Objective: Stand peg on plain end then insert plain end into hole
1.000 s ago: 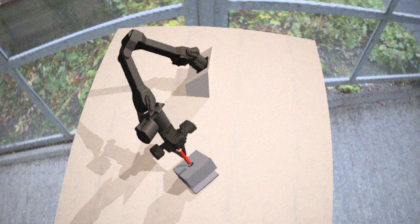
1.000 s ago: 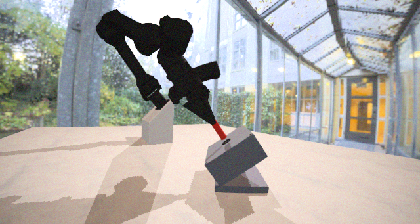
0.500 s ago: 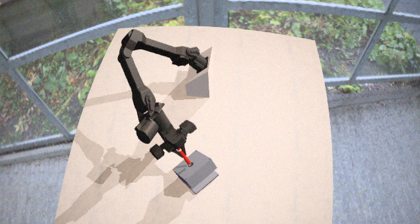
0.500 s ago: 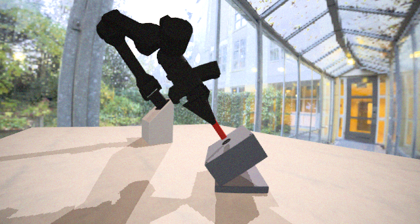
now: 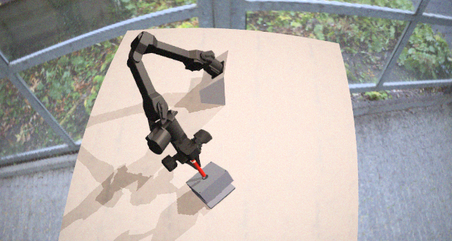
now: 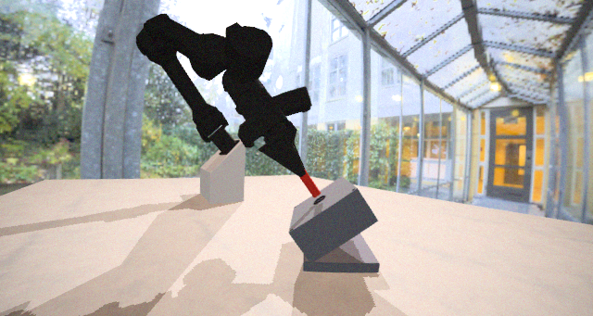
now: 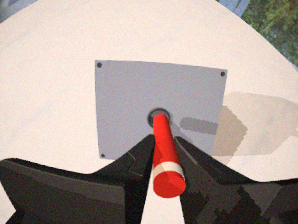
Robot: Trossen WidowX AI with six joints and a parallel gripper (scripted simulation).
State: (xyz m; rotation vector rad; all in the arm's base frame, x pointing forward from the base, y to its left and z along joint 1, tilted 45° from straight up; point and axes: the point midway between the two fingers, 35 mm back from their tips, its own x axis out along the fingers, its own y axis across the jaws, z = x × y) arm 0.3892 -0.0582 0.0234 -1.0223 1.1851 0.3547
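The red peg is held tilted, its white band near the end nearest the camera in the wrist view and its plain end down. My gripper is shut on the peg, above the sloped panel. The plain end is at the mouth of the dark round hole in the panel's face. The peg looks roughly in line with the hole. Most of its length is outside; whether the tip is just inside cannot be told.
The panel block stands on a flat grey base on the table. The arm's own grey wedge-shaped mount stands farther back. Shadows of the arm fall across the table and the panel's face.
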